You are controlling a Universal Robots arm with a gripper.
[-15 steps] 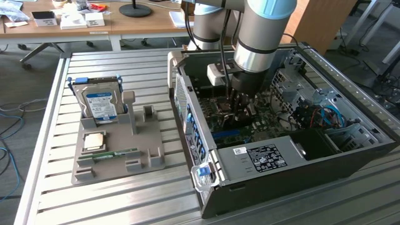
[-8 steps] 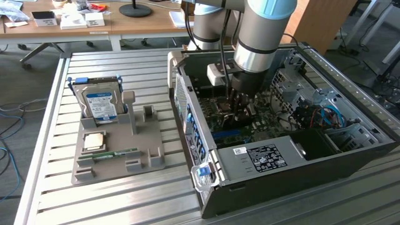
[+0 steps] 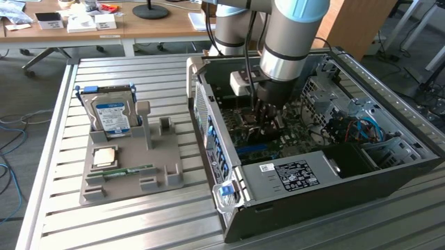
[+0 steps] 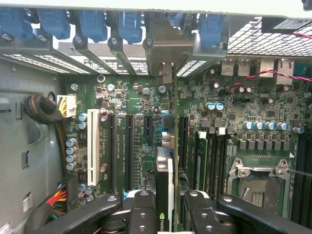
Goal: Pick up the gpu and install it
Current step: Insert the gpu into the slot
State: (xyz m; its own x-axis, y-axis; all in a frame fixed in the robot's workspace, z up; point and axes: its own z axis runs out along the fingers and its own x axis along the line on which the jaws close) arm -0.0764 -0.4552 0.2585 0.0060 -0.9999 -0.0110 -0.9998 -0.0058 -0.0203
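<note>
Reaching down into the open case (image 3: 361,172), the grey, blue-capped arm (image 3: 288,36) carries its gripper (image 4: 169,207) low over the green motherboard (image 4: 131,97). The case is dark sheet steel with perforated panels, and it stands on a ribbed aluminium table (image 3: 125,224). At the exterior view's left a matte grey moulded holder (image 3: 167,177) keeps a boxy silver drive (image 3: 111,114) with a blue label upright, and a narrow green memory stick (image 3: 128,171) lies flat in it. In the wrist view the board is dense with small silver capacitors, long black slots and one white slot (image 4: 92,141). Glossy blue plastic latches (image 4: 92,22) line the rear slot covers. The gpu (image 4: 165,170) is seen edge-on as a thin flat card with a pale silver-white body and a green logo on a dark patch near the gripper. A fine tan board edge runs along one side. Its dull silver bracket (image 4: 168,46) stands at the far end, among the rear slot covers. The card stands on edge over the motherboard, in line with the black slots, and whether it is seated cannot be told. The black, bolted metal fingers (image 4: 141,209) lie one on each face of the card and press against it. The jaws are clamped on the gpu at its near end.
</note>
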